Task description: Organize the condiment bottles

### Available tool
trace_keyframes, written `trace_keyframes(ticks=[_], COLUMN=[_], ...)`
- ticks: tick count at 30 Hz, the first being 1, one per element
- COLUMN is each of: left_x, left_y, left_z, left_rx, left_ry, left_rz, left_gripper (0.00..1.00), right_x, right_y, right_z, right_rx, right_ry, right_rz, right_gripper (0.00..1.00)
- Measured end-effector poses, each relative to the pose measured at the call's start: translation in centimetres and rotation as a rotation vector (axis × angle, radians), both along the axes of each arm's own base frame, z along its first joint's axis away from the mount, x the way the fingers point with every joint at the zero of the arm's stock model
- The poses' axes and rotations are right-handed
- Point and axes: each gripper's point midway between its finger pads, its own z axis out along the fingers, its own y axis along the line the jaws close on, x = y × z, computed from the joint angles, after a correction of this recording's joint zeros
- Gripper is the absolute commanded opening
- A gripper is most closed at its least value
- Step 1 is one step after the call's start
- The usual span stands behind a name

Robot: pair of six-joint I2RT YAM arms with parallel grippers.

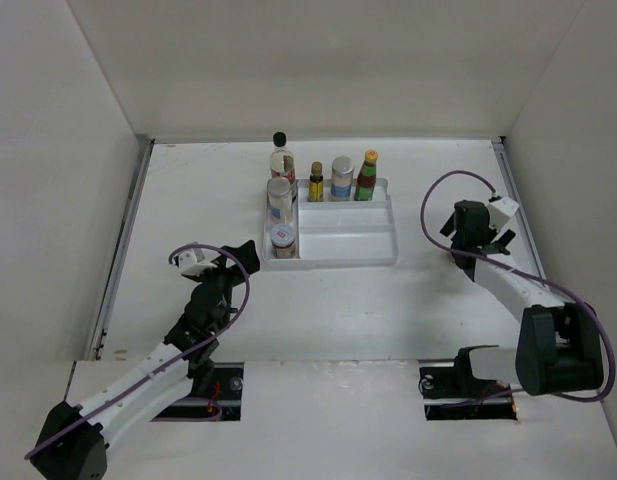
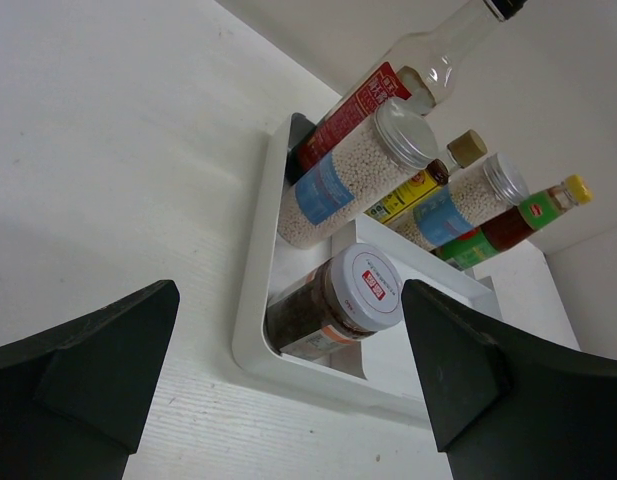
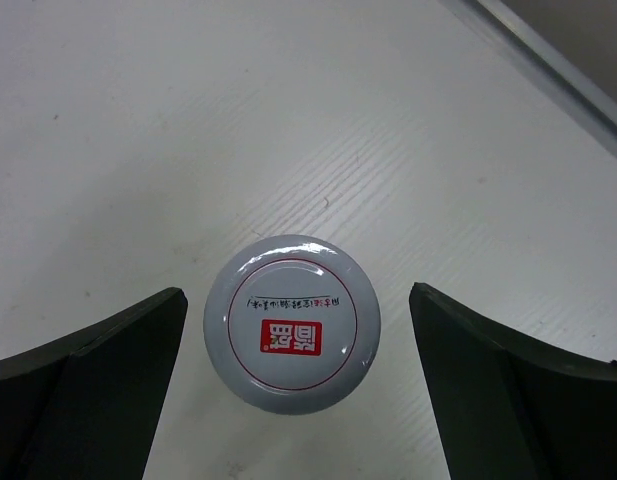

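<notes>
Several condiment bottles stand in the white divided tray (image 1: 348, 240). In its left compartment are a tall clear black-capped bottle (image 1: 281, 155), a silver-lidded jar (image 1: 279, 198) and a white-lidded jar (image 1: 283, 240). Along the back stand a tiny dark yellow-capped bottle (image 1: 316, 182), another silver-lidded jar (image 1: 342, 177) and a red sauce bottle (image 1: 366, 176). My left gripper (image 2: 288, 370) is open, just short of the tray's near left corner, facing the white-lidded jar (image 2: 338, 305). My right gripper (image 3: 295, 300) hangs open over another white-lidded jar (image 3: 292, 323) upright on the table, its fingers (image 3: 98, 380) clear of the jar.
White walls enclose the table on three sides. A metal rail (image 3: 548, 60) runs along the table's right edge near the right gripper (image 1: 471, 228). The tray's front right compartments (image 1: 348, 222) hold nothing.
</notes>
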Motion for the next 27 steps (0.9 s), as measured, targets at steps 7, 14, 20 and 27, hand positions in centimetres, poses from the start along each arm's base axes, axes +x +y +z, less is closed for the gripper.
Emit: trace_keyframes(ticks=[7,14,20,27], left_x=[0.1,0.1,0.2,0.2], left_y=[-0.1,-0.1,-0.2,-0.3], left_z=[-0.3,-0.3,-0.6,-0.7], left_rx=[0.006,0.006,0.013,0.015], left_ry=[0.009,0.008,0.019,0.022], left_rz=[-0.001,-0.001,-0.002,-0.005], left_gripper=[0.96,0.96,0.96,0.96], right_x=[0.6,0.3,2.1,7.0], right_y=[0.2,2.0,12.9,28.8], right_z=[-1.6,-0.2,5.8,10.6], right_rx=[0.053,0.014,-0.015,0.04], right_ry=[0.003,-0.013,-0.129,-0.244], right_rz=[0.015,0.063,0.359,0.665], right_gripper=[0.6,0.44,0.45,0.45])
